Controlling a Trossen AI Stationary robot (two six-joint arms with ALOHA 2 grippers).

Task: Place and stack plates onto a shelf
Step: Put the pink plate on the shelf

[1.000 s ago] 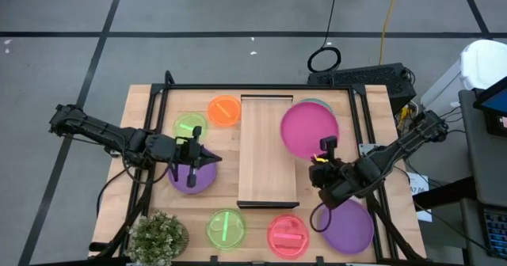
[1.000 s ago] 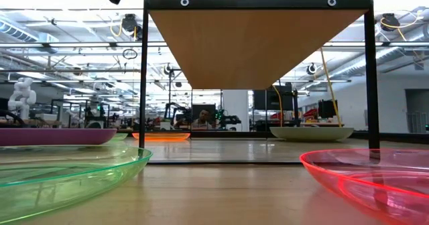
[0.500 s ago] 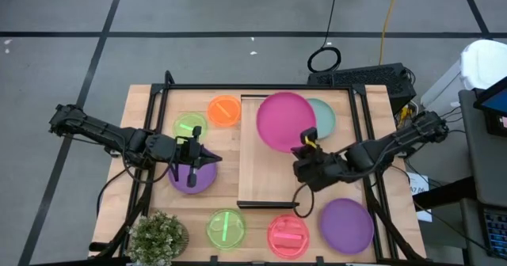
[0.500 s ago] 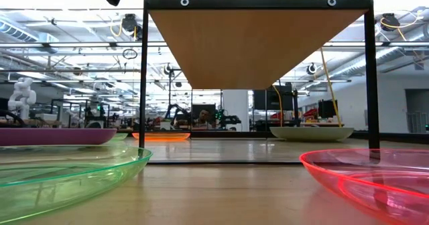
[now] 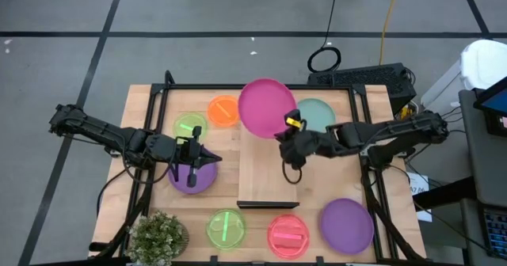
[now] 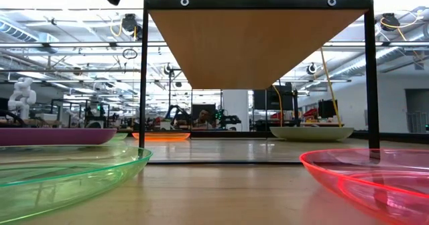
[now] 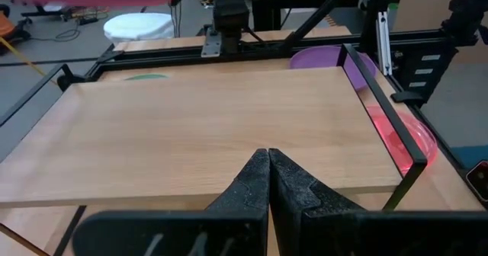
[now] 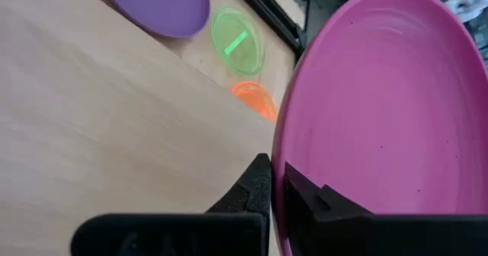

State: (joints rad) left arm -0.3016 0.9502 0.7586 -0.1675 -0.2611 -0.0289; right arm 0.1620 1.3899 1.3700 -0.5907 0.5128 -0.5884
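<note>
Your magenta plate hangs tilted over the far end of the shelf, its near edge pinched between the closed fingers of the right pincer, with the teal plate on the bench just to its right. Your left pincer hovers over the purple plate left of the shelf, fingers pressed together on nothing. Around them lie the orange plate, two green plates, a pink-red plate and a second purple plate.

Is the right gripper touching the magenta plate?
Touching. The right wrist view shows the right gripper with its fingers clamped on the rim of the magenta plate.
</note>
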